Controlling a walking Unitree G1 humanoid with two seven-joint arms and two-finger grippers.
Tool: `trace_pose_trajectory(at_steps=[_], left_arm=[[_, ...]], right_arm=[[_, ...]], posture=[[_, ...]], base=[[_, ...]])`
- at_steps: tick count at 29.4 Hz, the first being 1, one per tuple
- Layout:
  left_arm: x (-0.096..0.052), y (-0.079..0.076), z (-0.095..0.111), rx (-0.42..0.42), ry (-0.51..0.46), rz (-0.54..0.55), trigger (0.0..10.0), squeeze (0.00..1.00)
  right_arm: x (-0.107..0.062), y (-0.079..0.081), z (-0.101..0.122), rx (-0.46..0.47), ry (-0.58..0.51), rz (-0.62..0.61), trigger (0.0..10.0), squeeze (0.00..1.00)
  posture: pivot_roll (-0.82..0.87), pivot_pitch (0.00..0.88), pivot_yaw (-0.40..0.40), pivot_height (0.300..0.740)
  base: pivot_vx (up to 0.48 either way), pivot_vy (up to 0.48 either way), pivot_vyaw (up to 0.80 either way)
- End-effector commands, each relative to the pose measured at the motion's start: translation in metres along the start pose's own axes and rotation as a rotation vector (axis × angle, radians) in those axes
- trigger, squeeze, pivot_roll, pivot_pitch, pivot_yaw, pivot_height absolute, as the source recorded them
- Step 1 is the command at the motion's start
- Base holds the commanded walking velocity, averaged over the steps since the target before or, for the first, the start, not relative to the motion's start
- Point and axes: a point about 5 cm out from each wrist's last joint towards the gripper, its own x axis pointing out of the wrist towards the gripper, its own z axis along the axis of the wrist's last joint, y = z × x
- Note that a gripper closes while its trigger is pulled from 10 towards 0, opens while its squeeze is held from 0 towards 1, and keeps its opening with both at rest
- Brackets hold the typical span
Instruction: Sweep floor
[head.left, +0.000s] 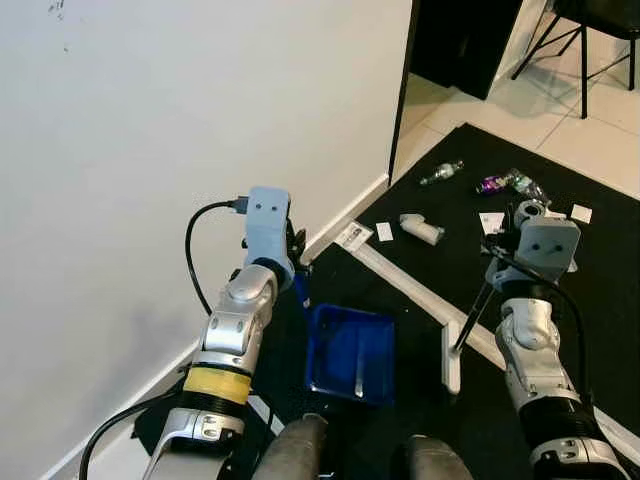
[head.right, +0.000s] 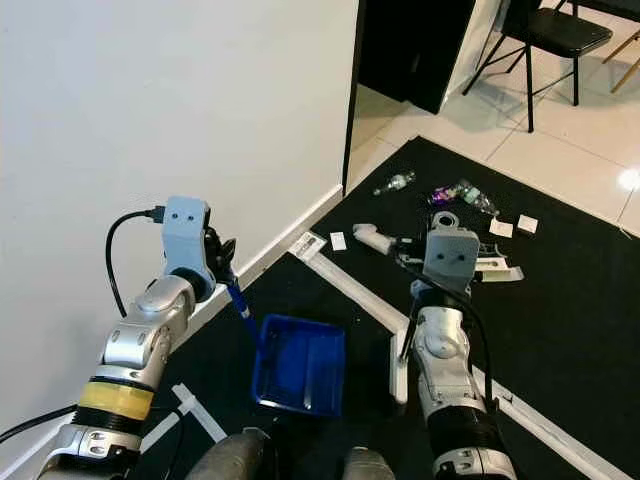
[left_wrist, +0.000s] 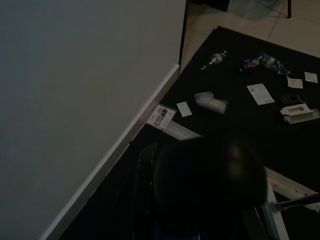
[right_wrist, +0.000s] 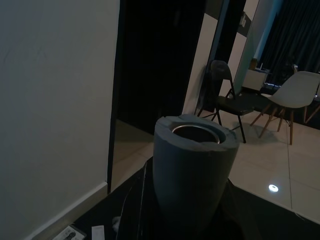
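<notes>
A blue dustpan (head.left: 350, 350) rests on the black mat (head.left: 560, 300) just ahead of me. Its blue handle (head.right: 240, 300) rises to my left gripper (head.left: 297, 255), which is shut on it near the wall. My right gripper (head.left: 503, 255) is shut on the broom's thin dark handle (head.left: 472, 315); the white broom head (head.left: 452, 358) sits on the mat to the right of the dustpan. In the right wrist view the grey handle top (right_wrist: 192, 165) stands between the fingers. Litter lies further ahead: a clear bottle (head.left: 441, 173), a purple wrapper (head.left: 497, 184), a white crumpled piece (head.left: 422, 229) and paper cards (head.left: 385, 231).
A white wall (head.left: 150, 150) with a skirting board runs along my left. A dark doorway (head.left: 460, 40) opens ahead, with tiled floor (head.left: 560, 110) and a black chair (head.left: 590, 25) beyond the mat. White tape strips (head.left: 400, 285) cross the mat.
</notes>
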Motion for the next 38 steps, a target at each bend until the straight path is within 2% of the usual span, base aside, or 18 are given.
trace_pose_trajectory(at_steps=[1,26,33,38], left_arm=[[-0.0006,0.0028,0.0037,0.001,-0.031,0.001,10.0,0.0],[0.0002,0.0025,0.001,0.011,-0.03,-0.004,10.0,0.0],[0.0003,0.0027,0.0004,0.01,-0.03,-0.007,10.0,0.0],[0.0,0.0031,0.0001,0.008,-0.028,-0.005,10.0,0.0]], right_arm=[[-0.0001,0.0001,0.0059,0.01,-0.026,0.0,10.0,0.0],[0.001,0.0022,0.0052,0.001,-0.018,0.015,10.0,0.0],[0.0007,0.0024,0.0045,-0.002,-0.016,0.016,10.0,0.0],[0.0005,0.0025,0.0041,-0.002,-0.014,0.017,10.0,0.0]], posture=[[-0.09,0.043,0.069,0.74],[-0.09,0.038,0.066,0.74],[-0.09,0.037,0.068,0.74],[-0.09,0.039,0.067,0.74]], base=[[0.0,0.0,0.0],[0.0,0.0,0.0],[0.0,-0.373,0.0],[0.334,-0.341,0.0]])
